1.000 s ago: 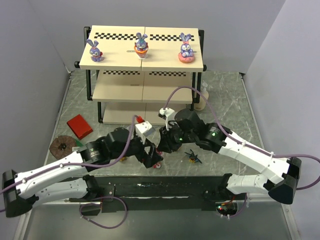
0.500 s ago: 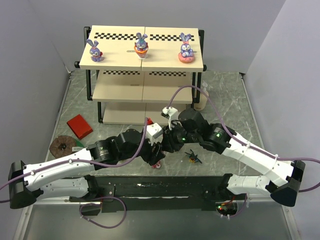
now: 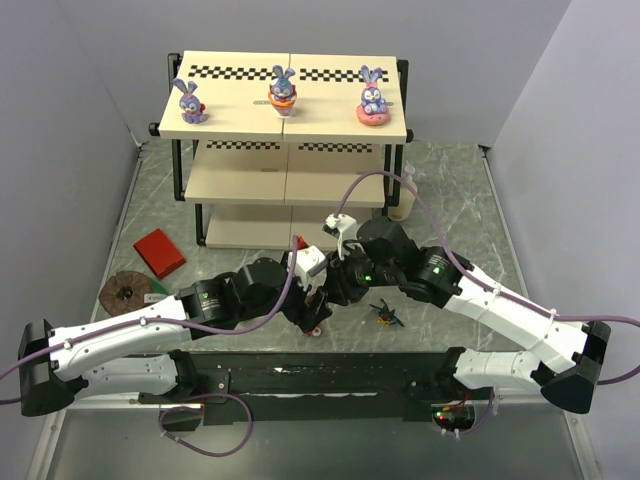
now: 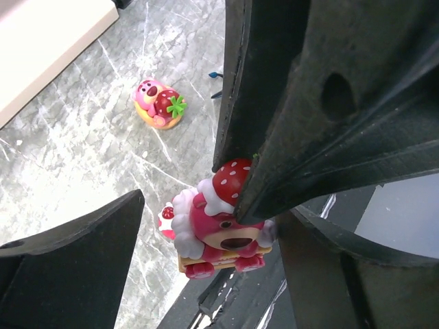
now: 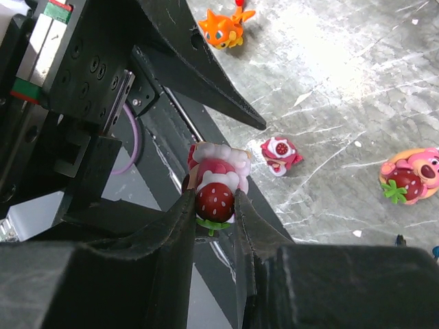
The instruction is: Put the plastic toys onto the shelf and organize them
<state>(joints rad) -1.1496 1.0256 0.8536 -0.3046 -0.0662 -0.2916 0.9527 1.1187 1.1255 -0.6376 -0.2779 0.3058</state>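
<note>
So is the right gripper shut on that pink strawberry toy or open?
Shut on it: the right wrist view shows the right gripper pinching the head of the pink toy.

The shelf point(image 3: 240, 125), three cream boards in a black frame, stood at the far side of the desk point(image 3: 460, 200). On its top board the left bunny point(image 3: 189, 103), middle bunny point(image 3: 283, 95) and right bunny point(image 3: 373, 100), all purple-blue, sat upright in a row. Nearer, the strawberry-capped pink figure point(image 5: 218, 168) hung clear of the desk, pinched by its cap in the jaws of the right gripper point(image 5: 214, 199). On the desk lay the small red figure point(image 5: 280, 154), the pink bear point(image 5: 409, 177), the orange spiky creature point(image 5: 223, 27) and the dark winged toy point(image 3: 386, 314).
</note>
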